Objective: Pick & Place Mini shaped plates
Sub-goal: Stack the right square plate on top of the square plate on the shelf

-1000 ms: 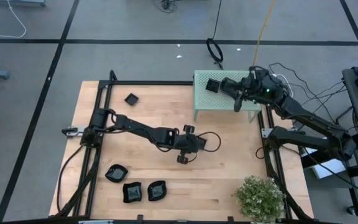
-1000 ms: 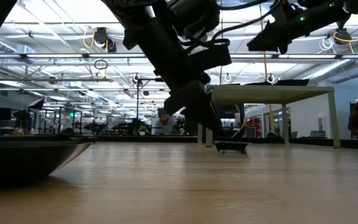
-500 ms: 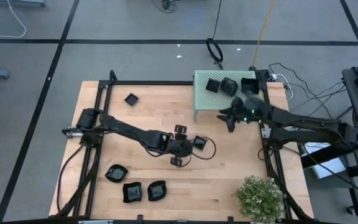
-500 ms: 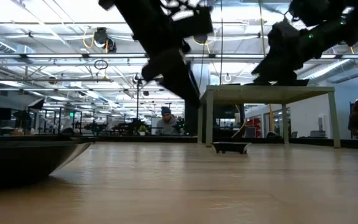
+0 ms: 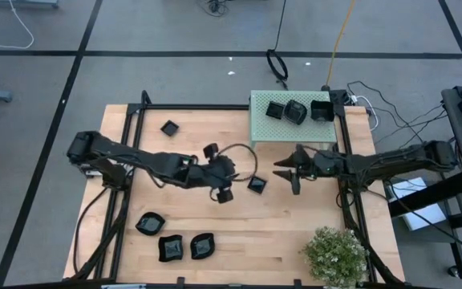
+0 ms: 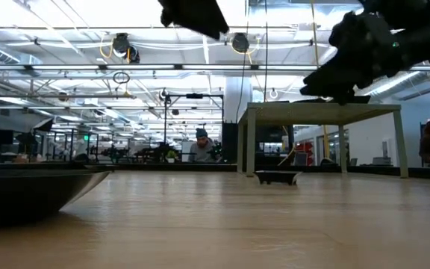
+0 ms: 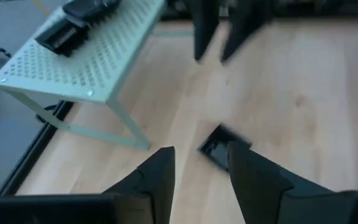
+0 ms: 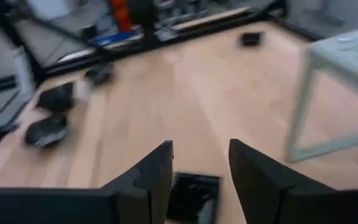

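One small square black plate (image 5: 257,185) lies flat on the wooden table's middle, also seen in the low view (image 6: 277,177). My left gripper (image 5: 233,174) hovers open just left of it; its wrist view shows the plate (image 7: 218,148) beyond the open fingers (image 7: 160,171). My right gripper (image 5: 284,172) hovers open just right of the plate, high above the table (image 6: 347,61), with the plate (image 8: 194,194) showing below its fingers. Three plates (image 5: 295,111) rest on the pale green perforated stand (image 5: 291,128).
One plate (image 5: 169,127) lies at the far left. Three more (image 5: 171,247) lie by the near left edge, one of them large in the low view (image 6: 28,194). A potted plant (image 5: 335,255) stands at the near right. Black frame rails (image 5: 127,160) run along the table's sides.
My left gripper has let go of a plate at the table's middle, then risen and drawn back toward the left edge. My right gripper has left the green stand, where two more plates now show, and has come toward the near edge, over the plate on the table.
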`<state>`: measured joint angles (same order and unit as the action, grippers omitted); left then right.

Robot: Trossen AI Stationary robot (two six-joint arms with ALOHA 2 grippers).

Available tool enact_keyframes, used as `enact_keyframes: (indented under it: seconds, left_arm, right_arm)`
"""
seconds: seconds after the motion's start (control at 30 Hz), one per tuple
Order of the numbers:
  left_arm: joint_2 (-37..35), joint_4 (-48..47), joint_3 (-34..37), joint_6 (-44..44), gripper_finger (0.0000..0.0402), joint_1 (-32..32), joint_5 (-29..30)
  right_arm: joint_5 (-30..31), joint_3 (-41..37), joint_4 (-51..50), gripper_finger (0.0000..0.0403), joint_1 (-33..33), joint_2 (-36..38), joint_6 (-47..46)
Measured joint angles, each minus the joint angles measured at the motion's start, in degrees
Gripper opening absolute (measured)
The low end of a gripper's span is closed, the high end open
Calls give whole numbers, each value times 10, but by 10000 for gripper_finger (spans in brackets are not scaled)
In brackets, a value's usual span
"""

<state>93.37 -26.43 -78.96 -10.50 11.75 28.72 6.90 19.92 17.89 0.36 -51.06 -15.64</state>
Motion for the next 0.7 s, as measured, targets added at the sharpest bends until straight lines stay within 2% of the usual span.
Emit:
enact_keyframes:
  seconds: [0.13,0.3,0.4,0.57,0.7]
  left_arm:
    - [-31,0,0,-28,147,0,-8]
    - [-50,-9,0,-50,147,6,-28]
    - [-53,-1,-1,-61,147,10,-51]
    - [-57,-3,0,-92,147,21,-85]
    - [-56,-5,0,-127,147,34,-108]
  right_arm:
    - [-18,-2,9,145,28,-42,11]
    - [-74,-1,64,145,65,-113,16]
    - [-75,4,80,146,86,-154,36]
    - [-59,47,54,146,101,-220,139]
    - [-36,100,-4,146,102,-268,259]
